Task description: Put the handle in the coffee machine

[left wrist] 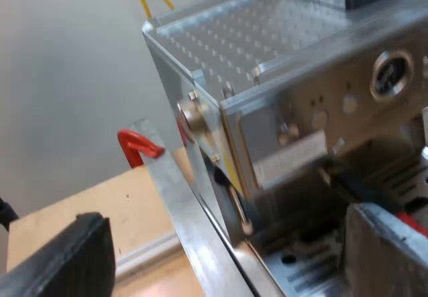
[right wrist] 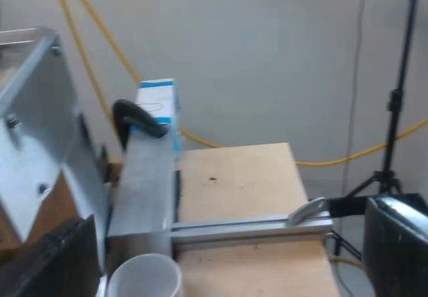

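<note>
1. The left gripper (left wrist: pixel 227 243) is at the front of the espresso machine (left wrist: pixel 301 110), its fingers wide apart and empty.
2. The dark handle (left wrist: pixel 353 186) juts out under the machine's front panel, and its red end (left wrist: pixel 412 222) is just beside one left finger. I cannot tell whether it is locked in.
3. The right gripper (right wrist: pixel 231 243) is over the worktop (right wrist: pixel 247 176) with its fingers apart and empty, and a white mug (right wrist: pixel 144 277) is near one finger.

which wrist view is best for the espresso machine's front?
Left wrist view: the espresso machine is seen from its front corner, with the round gauge, the buttons and the dimpled top in sight. The red end of the handle sits at its front. The right wrist view catches the machine's plain side panel, near the mug.
</note>
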### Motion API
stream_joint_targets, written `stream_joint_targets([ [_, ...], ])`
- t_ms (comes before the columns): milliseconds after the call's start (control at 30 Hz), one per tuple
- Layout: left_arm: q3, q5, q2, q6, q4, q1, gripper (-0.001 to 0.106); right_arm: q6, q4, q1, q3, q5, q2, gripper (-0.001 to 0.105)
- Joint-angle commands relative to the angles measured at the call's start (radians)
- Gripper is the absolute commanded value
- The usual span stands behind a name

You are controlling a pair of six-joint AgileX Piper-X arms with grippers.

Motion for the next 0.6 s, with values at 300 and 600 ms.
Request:
stream_joint_targets([
  [300,0.121,0.014,-0.274,0.0,0.145,-0.001,0.072,-0.008,0.085,0.003,0.141,-0.081,-0.304,0.08],
  [600,0.122,0.078,-0.377,0.006,0.248,-0.001,0.072,-0.007,0.167,0.003,0.153,-0.23,-0.314,0.08],
])
